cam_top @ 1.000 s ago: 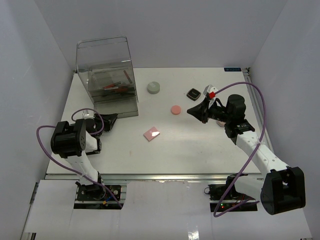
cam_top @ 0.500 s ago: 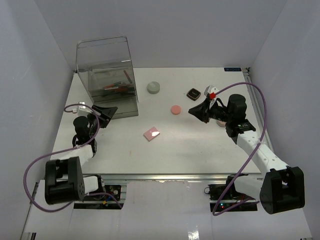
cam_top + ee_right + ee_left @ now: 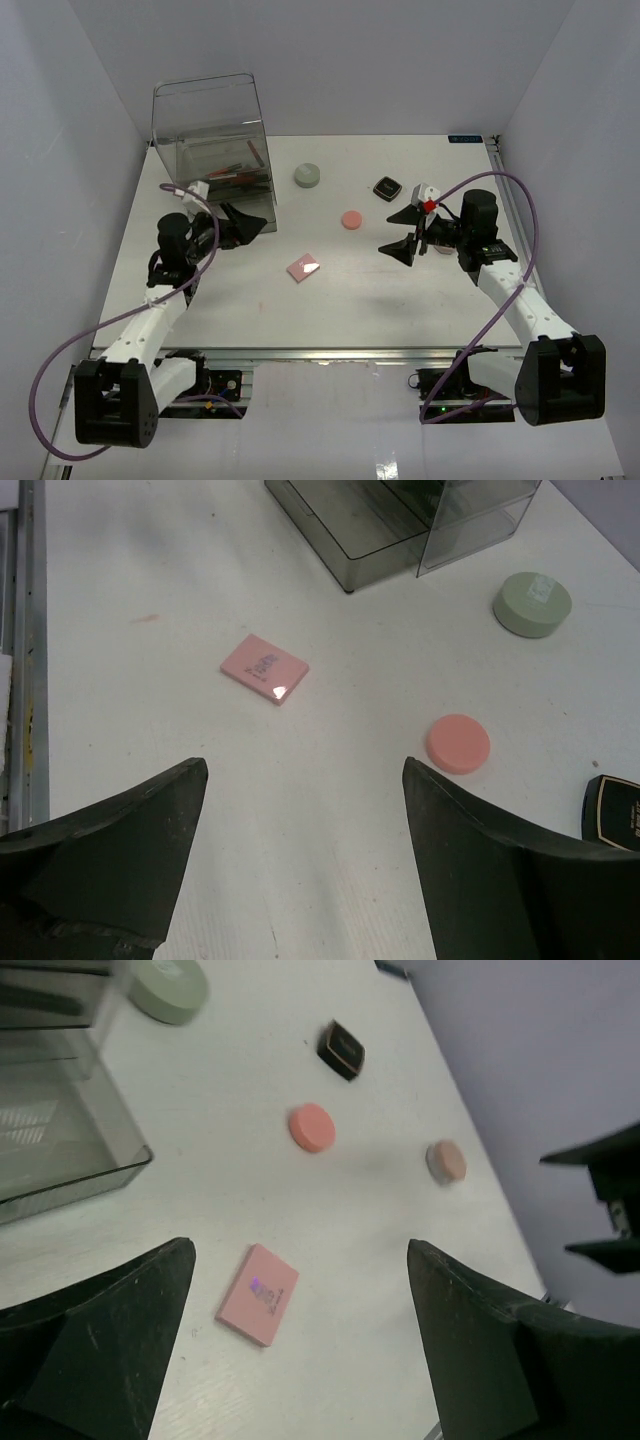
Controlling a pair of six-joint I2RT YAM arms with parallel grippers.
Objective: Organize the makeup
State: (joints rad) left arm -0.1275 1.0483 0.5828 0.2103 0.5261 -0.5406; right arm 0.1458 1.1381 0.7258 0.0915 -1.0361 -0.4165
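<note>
I am seeing slim sticks [image 3: 235, 176] lying inside the drawer box [image 3: 213, 120]. My left gripper [image 3: 243, 228] is hanging open, empty. The pink square compact [image 3: 303, 267], grey jar [image 3: 307, 176], pink disc [image 3: 351, 218] and black compact [image 3: 387, 187] are waiting loose on the table [image 3: 350, 305]. My right gripper [image 3: 400, 232] is gaping empty, with the beige puff [image 3: 446, 1160] lying near it.

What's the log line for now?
left hand: open, empty | right hand: open, empty | loose: pink square compact, pink disc, black compact, green round jar, beige puff
</note>
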